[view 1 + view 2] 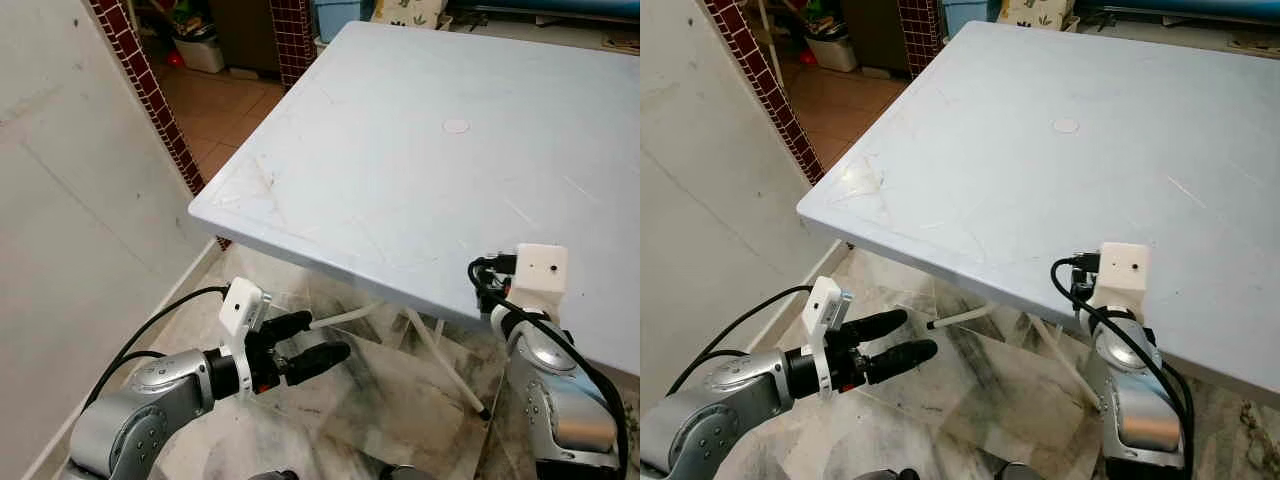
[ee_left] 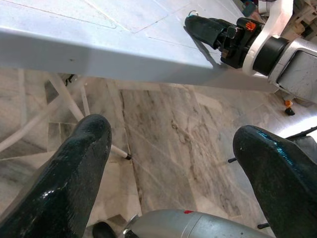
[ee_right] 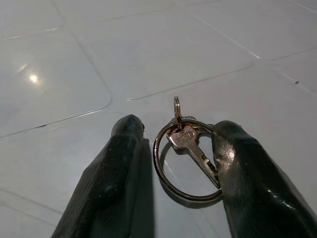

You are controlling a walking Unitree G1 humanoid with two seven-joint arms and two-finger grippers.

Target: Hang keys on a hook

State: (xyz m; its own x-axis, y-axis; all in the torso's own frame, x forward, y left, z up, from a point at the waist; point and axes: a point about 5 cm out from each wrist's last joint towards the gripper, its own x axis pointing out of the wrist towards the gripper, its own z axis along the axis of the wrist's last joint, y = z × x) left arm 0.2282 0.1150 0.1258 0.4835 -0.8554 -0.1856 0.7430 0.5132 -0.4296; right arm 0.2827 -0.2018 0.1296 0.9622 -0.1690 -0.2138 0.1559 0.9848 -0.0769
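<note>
Table (image 1: 420, 160): large, pale blue-white plastic top, scuffed, a small round cap at its centre; folding white legs underneath. It takes up most of the head views and carries the task's thing near the edge closest to the robot.

Floor (image 1: 380, 390): grey-veined marble below the table; terracotta tiles beyond a red-tiled pillar (image 1: 150, 90). A plain wall runs along the robot's left.

Left arm: silver, held low in front of the table and a little above the height of its top. Left gripper (image 1: 305, 345): fingers parted wide, nothing between them, pointing towards the table edge. Judged to be standing by, not working.

Right arm: silver, raised so its wrist reaches over the table's near edge. Right gripper (image 3: 173, 158): fingers apart and lying on the tabletop, one on each side of the key ring. The right-hand finger touches or nearly touches the ring; the other sits just clear. No grip yet; judged placed this way so that closing would pinch the ring.

Key ring (image 3: 187, 158): a metal loop lying flat on the table, with a smaller ring at its top.

Key (image 3: 194, 147): one small silver key lying across the loop.

Hard to make out: from the head views the right wrist camera covers the fingers and keys. The hook cannot be located. Whether more keys hang on the ring cannot be told.
</note>
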